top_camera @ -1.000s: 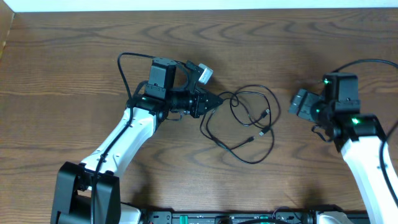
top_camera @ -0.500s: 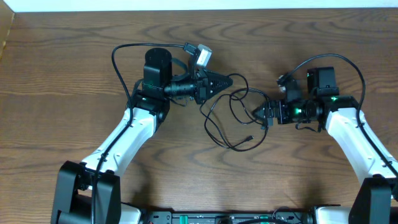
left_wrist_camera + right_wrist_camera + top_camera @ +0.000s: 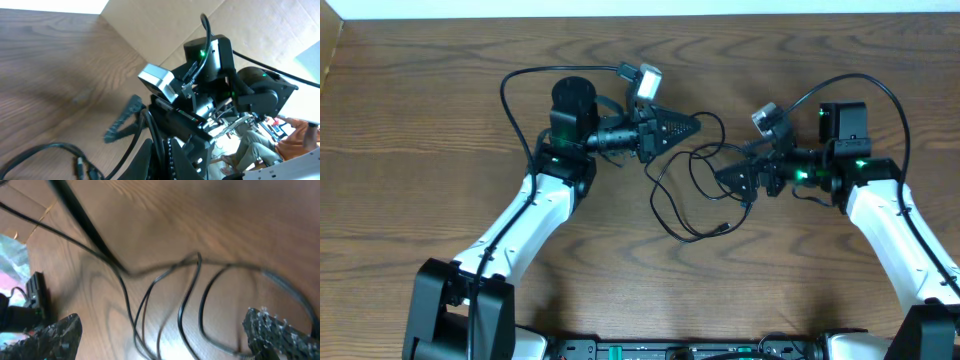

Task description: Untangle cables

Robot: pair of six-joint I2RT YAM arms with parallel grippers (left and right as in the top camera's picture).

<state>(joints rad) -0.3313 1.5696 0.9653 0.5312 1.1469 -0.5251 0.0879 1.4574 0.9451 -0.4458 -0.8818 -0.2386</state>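
Nearest the rig, the two white arms [image 3: 520, 225] rise from black bases at the near edge of the worktop [image 3: 420, 100], a dark brown board with strong wood grain. Green lights glow on the right arm close to the wrist.

Just beyond, the cables [image 3: 692, 200] lie as thin black cords in loose overlapping loops on the worktop's middle, between the two hands. One small plug [image 3: 723, 224] rests at the near side of the loops.

The right hand [image 3: 736, 184] points left at the loops with its fingers spread as wide as they go. Its own camera shows the strands lying on the wood between the two fingers [image 3: 55, 335], with nothing gripped.

Farther back, the left hand [image 3: 693, 125] points right and is fully closed. A strand arcs from its tip down into the loops, and its wrist view shows a black cord running in between the closed fingers [image 3: 150, 155], so it appears to be pinching that strand.

A pale strip [image 3: 640, 8] borders the worktop's far edge. The wrist views show brown cardboard [image 3: 165, 25] standing beyond the worktop. No writing is clear enough to read.
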